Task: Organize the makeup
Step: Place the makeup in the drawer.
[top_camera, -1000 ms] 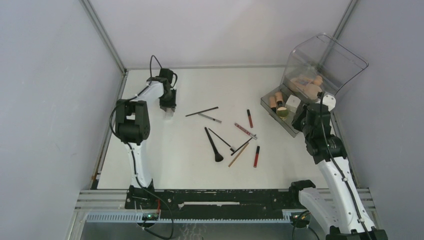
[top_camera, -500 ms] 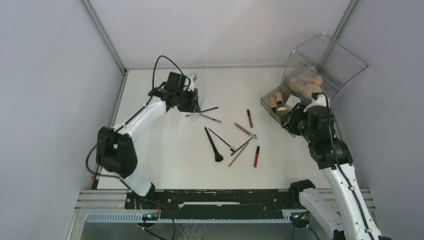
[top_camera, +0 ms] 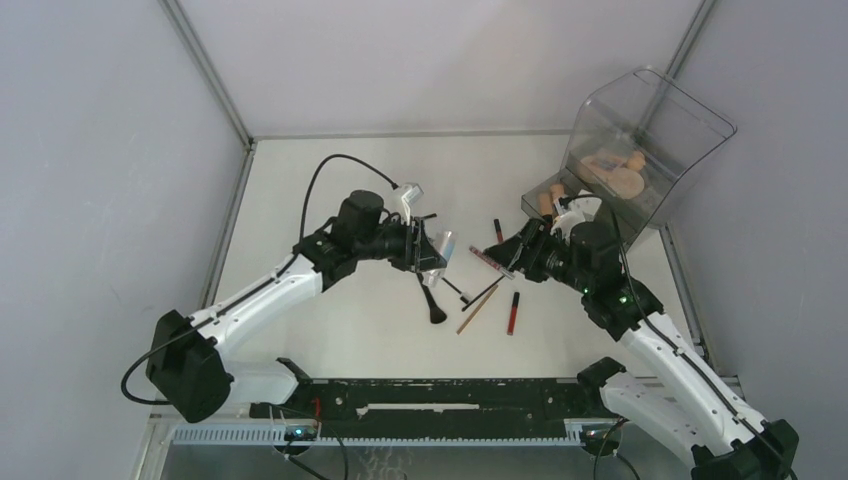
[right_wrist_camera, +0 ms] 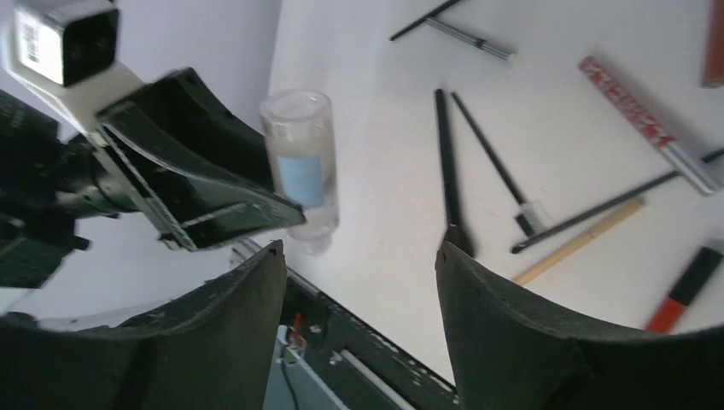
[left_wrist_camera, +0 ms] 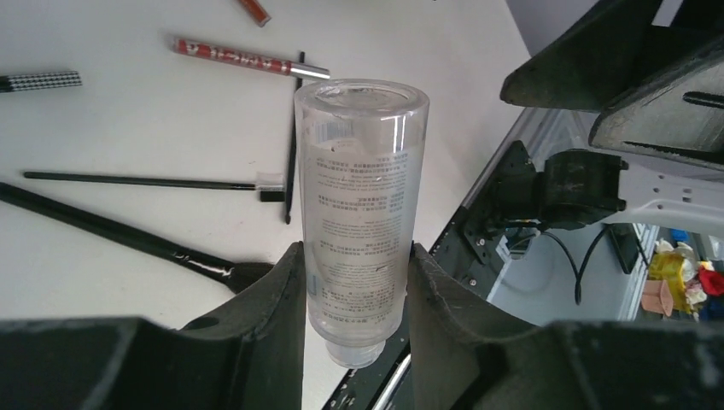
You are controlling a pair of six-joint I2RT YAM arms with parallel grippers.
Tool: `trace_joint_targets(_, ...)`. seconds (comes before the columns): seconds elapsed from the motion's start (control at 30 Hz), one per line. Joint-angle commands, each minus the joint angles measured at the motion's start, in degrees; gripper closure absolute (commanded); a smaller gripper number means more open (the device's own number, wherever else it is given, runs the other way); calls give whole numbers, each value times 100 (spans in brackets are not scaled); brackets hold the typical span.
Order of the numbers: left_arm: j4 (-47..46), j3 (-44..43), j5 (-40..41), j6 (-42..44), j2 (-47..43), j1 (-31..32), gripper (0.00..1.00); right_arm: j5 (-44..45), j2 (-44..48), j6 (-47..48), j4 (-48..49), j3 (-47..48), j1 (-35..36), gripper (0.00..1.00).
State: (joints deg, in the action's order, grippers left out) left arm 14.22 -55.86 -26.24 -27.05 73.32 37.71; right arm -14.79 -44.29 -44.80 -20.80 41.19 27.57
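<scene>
Clamping clear bottle (left_wrist_camera: pixel 360 196) in left pincer (left_wrist_camera: pixel 357 286) above white surface (top_camera: pixel 330 190), holding right pincer (right_wrist_camera: pixel 359 260) apart and empty near it, showing black brushes (top_camera: pixel 428 290), tan pencil (top_camera: pixel 478 312), red lip tubes (top_camera: pixel 513 312) lying loose mid-surface, storing beige compacts (top_camera: pixel 620 175) in organizer box (top_camera: pixel 650 130) far right.

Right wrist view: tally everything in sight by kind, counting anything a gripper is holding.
Red tubes: 3
Black brushes or sticks: 4
Grey pencil: 1
Wooden pencil: 1
Clear bottle, held in the left gripper: 1
Total: 10
</scene>
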Motion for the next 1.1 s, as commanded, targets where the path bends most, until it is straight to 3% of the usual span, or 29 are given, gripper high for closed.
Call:
trace_joint_targets(0.0,-678,181,-248,-267,-349,186,98,-75,-171,-659,1079,59,293,26)
trace_joint_targets(0.3,-624,-72,-380,-283,-344,421,98,660,-857,-850,1684,58,1201,23)
trace_joint_targets(0.5,-476,-180,-597,-142,-324,599,97,972,-1161,-1112,1888,61,1367,31)
trace_joint_targets(0.6,-360,-291,-554,-33,-369,689,96,961,-1346,-1181,2062,51,1484,44)
trace_joint_targets(0.7,-196,-356,-391,40,-380,705,93,1009,-1379,-1218,2168,47,1600,71)
trace_joint_targets(0.73,-114,-378,-311,74,-392,703,89,1073,-1343,-1197,2134,47,1617,77)
trace_joint_targets(0.77,-59,-386,-242,107,-400,704,79,1131,-1284,-1141,2063,54,1615,84)
trace_joint_targets(0.83,151,-428,-90,193,-427,704,43,1368,-1085,-1023,1598,96,1454,98)
trace_joint_targets(0.9,419,-487,55,304,-519,705,19,1603,-756,-845,977,93,1071,100)
trace_joint_targets(0.97,662,-492,281,440,-679,702,8,1983,-325,-594,283,91,597,100)
trace_joint_targets(1.07,979,-422,756,611,-980,702,4,2622,225,-138,-821,193,-408,100)
